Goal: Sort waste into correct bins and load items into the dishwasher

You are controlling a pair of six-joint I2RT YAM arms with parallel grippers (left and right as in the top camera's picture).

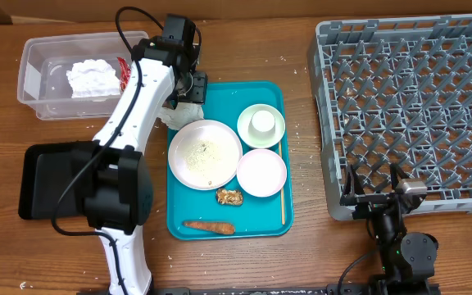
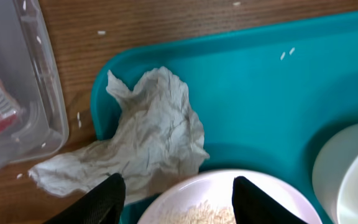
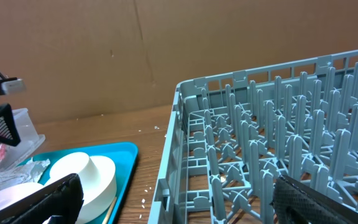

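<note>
While the waste is only partly sorted, I judge the step in hand to be collecting the loose napkin. The grey dish rack (image 1: 408, 106) on the right looks unloaded, so the dishes come later. The teal tray (image 1: 260, 217) carries the large plate (image 1: 205, 153) dusted with rice crumbs, two bowls, a carrot piece (image 1: 209, 227) and a brown chunk (image 1: 229, 197). The clear tub (image 1: 52, 78) holds another napkin and the red wrapper (image 1: 125, 70). The black tray (image 1: 52, 176) lies partly under my left arm.

The crumpled napkin (image 2: 154, 137) lies in the teal tray's corner, spilling over its rim onto the table just beside the tub. My left fingers (image 2: 112, 193) hover over it, apart and empty. My right fingers (image 3: 48, 196) are spread wide, holding nothing, by the rack's near corner.

Next I must lower and pinch the napkin's raised fold. The plate's rim and the tray's lip crowd that approach.
</note>
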